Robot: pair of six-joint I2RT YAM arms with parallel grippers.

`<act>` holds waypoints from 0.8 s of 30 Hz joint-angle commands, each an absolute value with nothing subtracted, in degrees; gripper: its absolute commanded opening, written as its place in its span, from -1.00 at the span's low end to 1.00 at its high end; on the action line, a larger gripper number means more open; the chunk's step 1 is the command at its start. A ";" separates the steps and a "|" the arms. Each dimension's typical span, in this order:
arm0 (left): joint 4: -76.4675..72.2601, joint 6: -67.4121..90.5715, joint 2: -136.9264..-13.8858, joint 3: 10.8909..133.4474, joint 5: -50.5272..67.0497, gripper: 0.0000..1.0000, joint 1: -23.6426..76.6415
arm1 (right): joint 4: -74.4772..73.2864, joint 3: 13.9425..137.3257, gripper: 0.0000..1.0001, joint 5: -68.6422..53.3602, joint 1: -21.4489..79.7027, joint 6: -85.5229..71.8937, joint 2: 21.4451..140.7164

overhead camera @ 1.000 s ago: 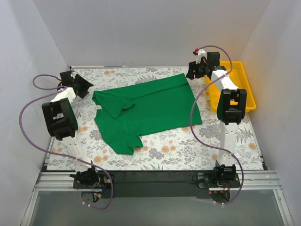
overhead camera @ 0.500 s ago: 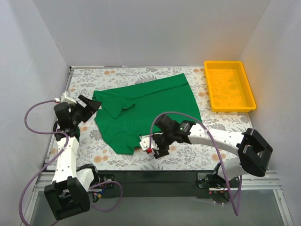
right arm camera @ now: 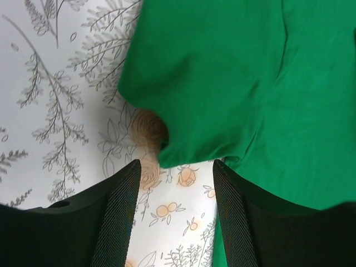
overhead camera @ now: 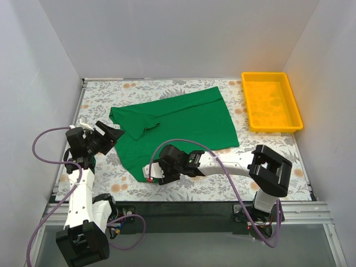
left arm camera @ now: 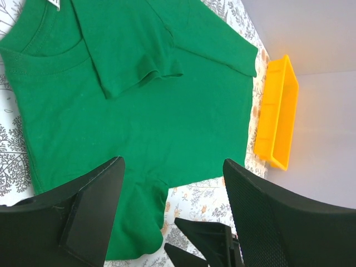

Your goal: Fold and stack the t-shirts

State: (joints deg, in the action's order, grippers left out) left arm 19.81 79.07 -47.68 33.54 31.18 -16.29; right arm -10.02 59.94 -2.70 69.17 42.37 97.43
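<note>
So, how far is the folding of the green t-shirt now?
Early. Done: one sleeve lies folded over the chest of the t-shirt. In hand: nothing gripped; the open right gripper hovers at the near sleeve, the open left gripper by the collar side. Left: remaining folds and stacking.

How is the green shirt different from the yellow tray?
The t-shirt is green; the tray is yellow. The t-shirt lies flat and rumpled mid-table; the tray has raised walls and sits in the far right corner. Both rest on the flowery table.
</note>
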 commanded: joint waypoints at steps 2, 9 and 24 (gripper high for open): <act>24.08 77.78 -46.23 36.82 30.67 0.39 -16.26 | -6.50 63.63 0.19 -1.21 70.13 39.56 98.70; 26.28 76.29 -46.58 39.90 28.48 0.39 -16.26 | -6.33 65.21 0.13 -5.54 70.84 38.58 102.21; 30.23 73.57 -46.67 44.56 24.96 0.38 -16.26 | -5.45 73.21 -0.97 -13.61 69.26 35.87 106.26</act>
State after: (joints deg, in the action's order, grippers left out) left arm 28.47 74.96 -47.24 42.30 25.96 -16.27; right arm -7.09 70.52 -9.13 70.06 37.82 106.39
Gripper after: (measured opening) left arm 0.693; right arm 0.026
